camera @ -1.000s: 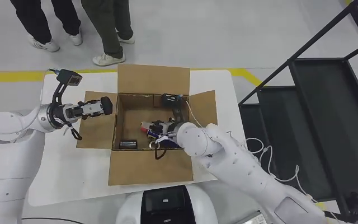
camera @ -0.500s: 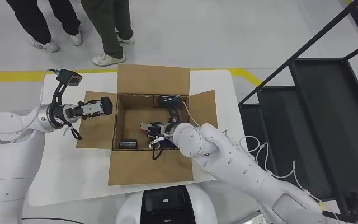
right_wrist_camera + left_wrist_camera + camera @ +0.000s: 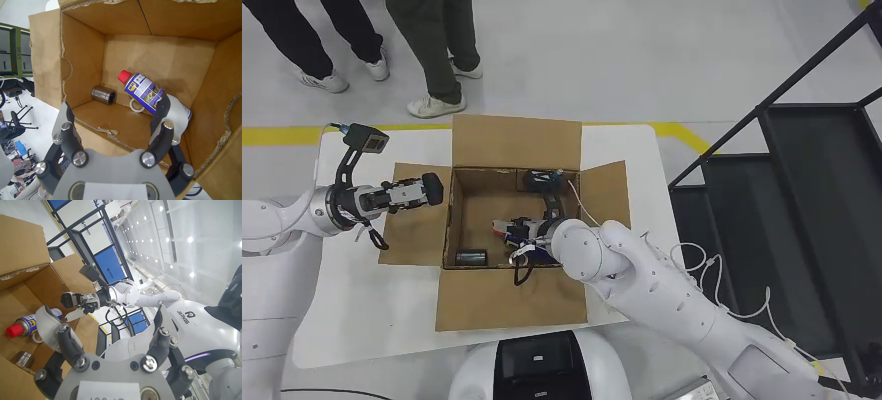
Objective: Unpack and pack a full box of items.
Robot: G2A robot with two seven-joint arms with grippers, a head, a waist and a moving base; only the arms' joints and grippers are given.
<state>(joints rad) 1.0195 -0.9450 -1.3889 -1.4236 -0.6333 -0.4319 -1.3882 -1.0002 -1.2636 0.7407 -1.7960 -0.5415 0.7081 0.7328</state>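
We see the right claw above the open brown cardboard box. Its 2 fingers are spread wide and nothing is clamped between them. The blue-and-white spray can with a red cap lies tilted on the box floor just ahead of this claw. Its base end sits behind 1 fingertip. That finger is above the can and only overlaps it from this angle, without touching it. The red cap points away from the claw, toward the far wall of the box.

A small white roll of tape lies flat on the floor beneath the can's middle, also just ahead of the claw. Farther ahead, in the far corner, a short shiny metal cylinder lies on its side, apart from both the can and the tape.

From above, the box stands on the white worktop with its 4 flaps folded outward.

The left claw hovers outside the box, above 1 side flap, and points toward the box opening. Its 2 fingers are also apart and hold nothing. The spray can, the tape and the cylinder all lie ahead of this claw and lower, down in the box. The right claw is farther off beyond them, well apart from the left claw.
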